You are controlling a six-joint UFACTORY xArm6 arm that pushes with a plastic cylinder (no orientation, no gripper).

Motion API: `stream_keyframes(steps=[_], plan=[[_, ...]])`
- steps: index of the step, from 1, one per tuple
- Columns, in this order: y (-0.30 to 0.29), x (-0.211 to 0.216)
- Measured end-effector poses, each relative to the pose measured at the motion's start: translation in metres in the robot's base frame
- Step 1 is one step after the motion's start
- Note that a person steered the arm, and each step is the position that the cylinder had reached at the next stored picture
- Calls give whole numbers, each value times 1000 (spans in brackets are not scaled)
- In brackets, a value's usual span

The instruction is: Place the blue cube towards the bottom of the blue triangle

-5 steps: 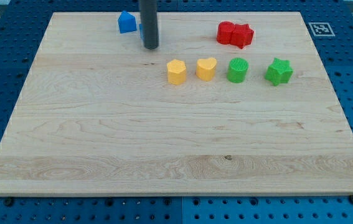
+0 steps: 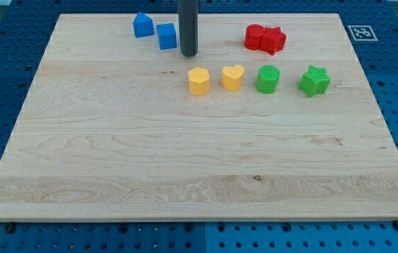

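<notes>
The blue cube (image 2: 167,36) sits near the view's top, just right of and slightly below the blue triangle (image 2: 142,24); the two are close, nearly touching. My dark rod stands upright just right of the cube, and my tip (image 2: 189,53) rests on the board a short way right of and below the cube, apart from it.
Two red blocks (image 2: 265,38) sit together at the top right. A row below holds a yellow hexagon (image 2: 199,81), a yellow heart (image 2: 232,77), a green cylinder (image 2: 268,79) and a green star (image 2: 314,81). The wooden board (image 2: 184,161) lies on a blue pegboard.
My rod has moved right, from over the blue cube to its right side, so the cube now shows fully. The blocks have not visibly moved.
</notes>
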State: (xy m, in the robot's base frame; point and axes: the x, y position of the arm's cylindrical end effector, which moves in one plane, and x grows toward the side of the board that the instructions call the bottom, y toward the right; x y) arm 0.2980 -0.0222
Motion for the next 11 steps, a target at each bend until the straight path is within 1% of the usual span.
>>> stream_keyframes(steps=[1, 2, 6, 8, 9, 10, 11], plan=[[0, -12], [-4, -12], [-50, -17], [-65, -33], [-46, -12], [-1, 23], [45, 30]])
